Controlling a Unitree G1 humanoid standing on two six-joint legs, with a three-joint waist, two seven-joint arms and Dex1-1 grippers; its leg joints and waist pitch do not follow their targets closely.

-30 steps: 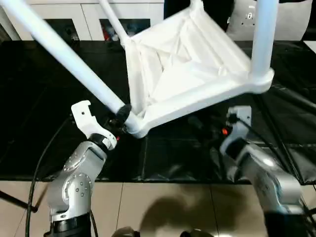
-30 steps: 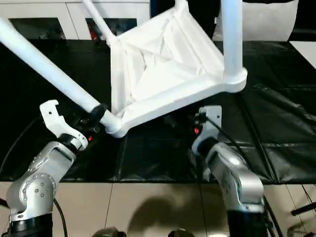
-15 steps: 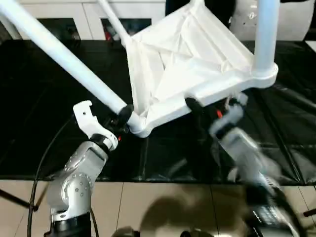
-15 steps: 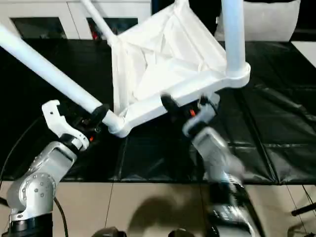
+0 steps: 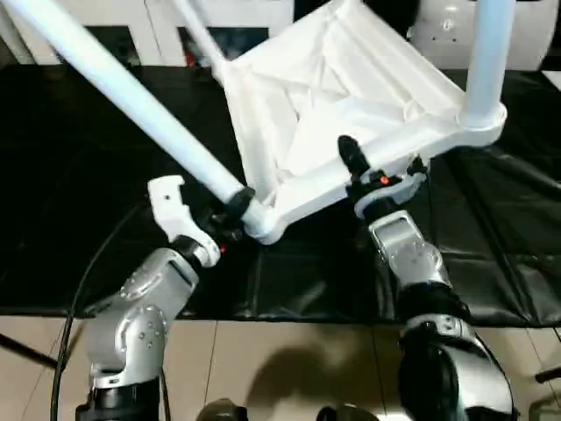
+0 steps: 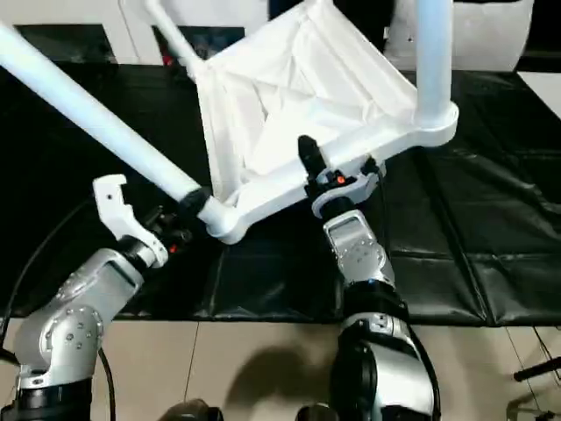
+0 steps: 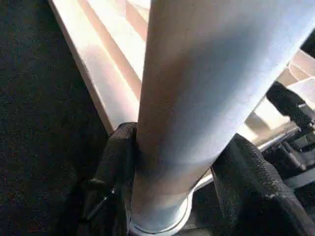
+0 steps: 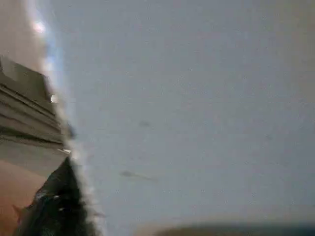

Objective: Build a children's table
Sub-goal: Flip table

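Left eye view gives me no readable writing or brand anywhere on the white plastic or on my arms. My work lies on a desk (image 5: 79,175) covered in black sheeting with taped seams; past its near edge runs a beige tiled floor (image 5: 289,360), and behind the desk stand white cabinets (image 5: 166,26) with dark glass fronts.

The children's table (image 5: 351,114) is tipped up over the desk, ribbed underside facing me, with its legs plugged into the corner sockets. One leg (image 5: 123,96) slants up toward my left, another (image 5: 486,53) stands up at my right, and a third (image 5: 197,35) shows behind the top.

My left gripper (image 7: 177,196) holds that slanting leg just above its socket, a black finger (image 7: 115,162) pressed on each side of the tube. My right gripper (image 5: 372,171) is at the top's near rim, one finger (image 5: 351,156) lying against the ribbed underside; I cannot tell how far its fingers are parted or whether they hold the rim.

A second ago my right arm hung low over the desk, well short of the top, and it has since swung up to that edge. The top itself has tilted a little higher on that side. My left grip on the leg has stayed the same.
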